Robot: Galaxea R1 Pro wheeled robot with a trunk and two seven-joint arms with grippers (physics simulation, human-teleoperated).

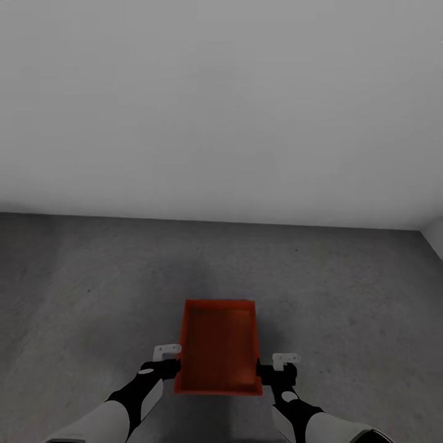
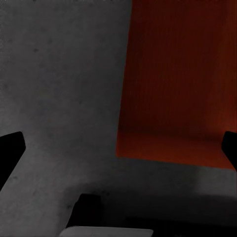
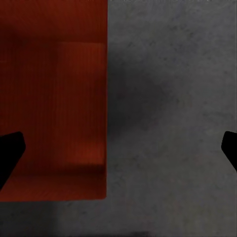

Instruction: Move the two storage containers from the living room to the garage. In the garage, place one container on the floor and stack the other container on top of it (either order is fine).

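One red-orange open-top storage container [image 1: 219,344] rests low on the grey concrete floor [image 1: 92,277] of the garage, just ahead of me. My left gripper [image 1: 171,368] is at its left wall and my right gripper [image 1: 266,371] at its right wall. In the left wrist view the container [image 2: 177,89] lies under the open left gripper [image 2: 118,148], whose dark fingertips [image 2: 10,150] stand far apart. The right wrist view shows the container [image 3: 49,98] beneath the open right gripper [image 3: 118,148]. Neither gripper holds anything.
A plain white wall [image 1: 221,92] stands straight ahead, meeting the floor a little beyond the container. A second white wall [image 1: 435,237] forms a corner at the far right. Mottled concrete spreads to both sides.
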